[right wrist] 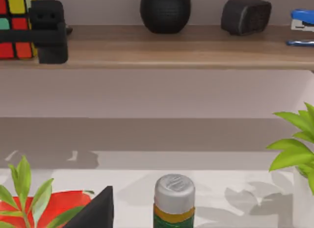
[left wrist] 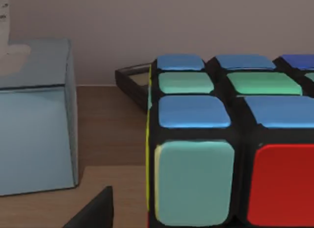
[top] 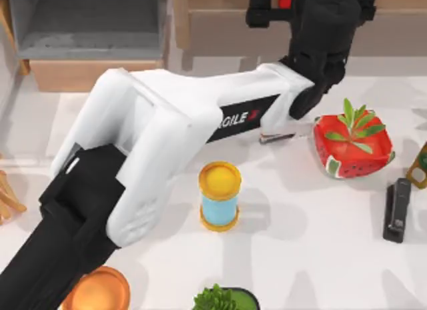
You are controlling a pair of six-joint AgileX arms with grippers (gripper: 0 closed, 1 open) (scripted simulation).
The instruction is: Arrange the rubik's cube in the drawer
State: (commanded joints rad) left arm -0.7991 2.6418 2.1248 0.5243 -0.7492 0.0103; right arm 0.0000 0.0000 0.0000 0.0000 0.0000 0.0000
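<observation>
Left gripper (top: 288,3): reaches across the table to the wooden shelf (top: 220,30) at the far edge, fingers set on either side of the rubik's cube (left wrist: 230,139); whether they press it I cannot tell.
Rubik's cube: on the shelf, beside a pale blue box (left wrist: 34,120).
Drawer (top: 87,37): far left, pulled out, its grey inside bare.
Plant pot (top: 352,147): red, melon-patterned, holding a green plant, near right of the arm.
Right gripper (right wrist: 93,211): raised, out of the top view to the right, state unclear.
</observation>
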